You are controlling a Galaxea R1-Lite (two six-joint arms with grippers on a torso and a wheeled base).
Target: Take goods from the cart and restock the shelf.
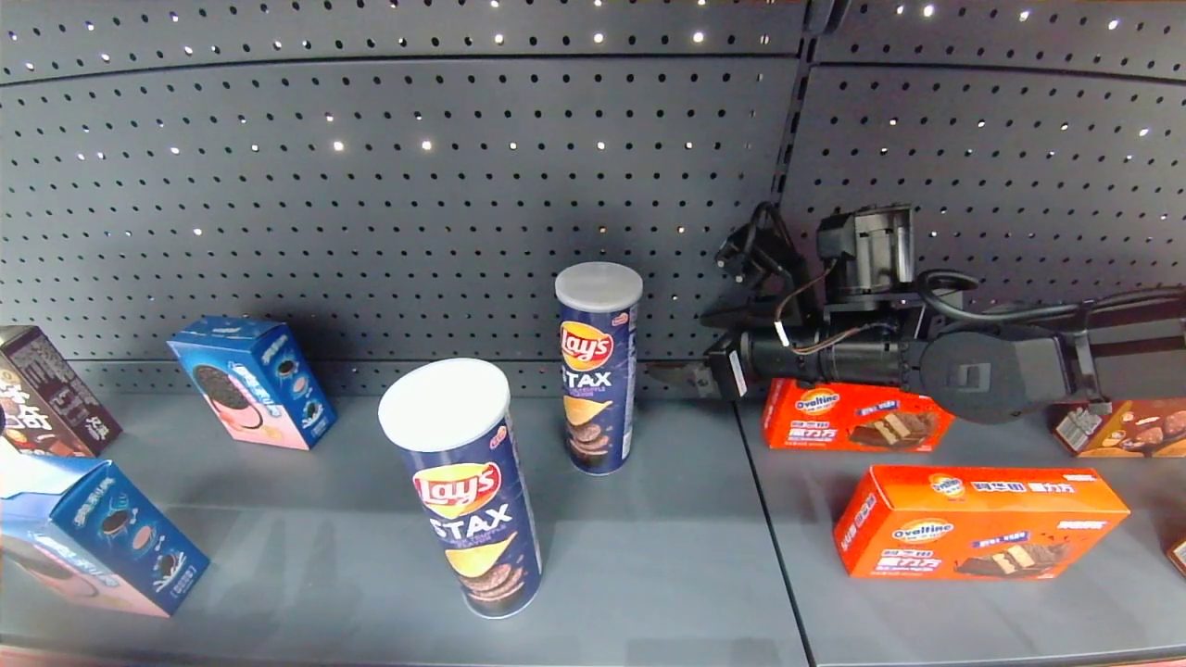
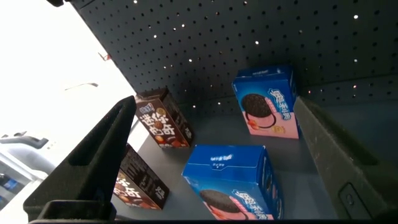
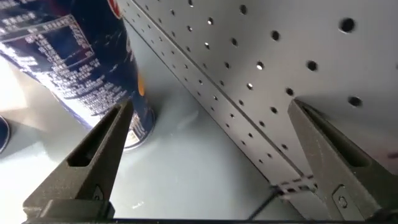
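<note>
Two tall dark-blue chip cans with white lids stand upright on the grey shelf [image 1: 667, 556]: one at the back [image 1: 598, 371], one nearer the front [image 1: 463, 491]. My right gripper [image 1: 681, 375] is open and holds nothing, just right of the rear can and close to the pegboard back wall. In the right wrist view the rear can [image 3: 68, 68] stands beyond the open right gripper [image 3: 211, 162], apart from its fingers. My left gripper [image 2: 211, 162] is open and holds nothing, in front of the blue cookie boxes [image 2: 233, 180].
Blue cookie boxes [image 1: 255, 380] [image 1: 111, 537] and a brown box [image 1: 51, 389] fill the shelf's left end. Orange boxes [image 1: 852, 417] [image 1: 973, 523] lie flat on the right section, under my right arm. A pegboard wall [image 1: 417, 185] closes the back.
</note>
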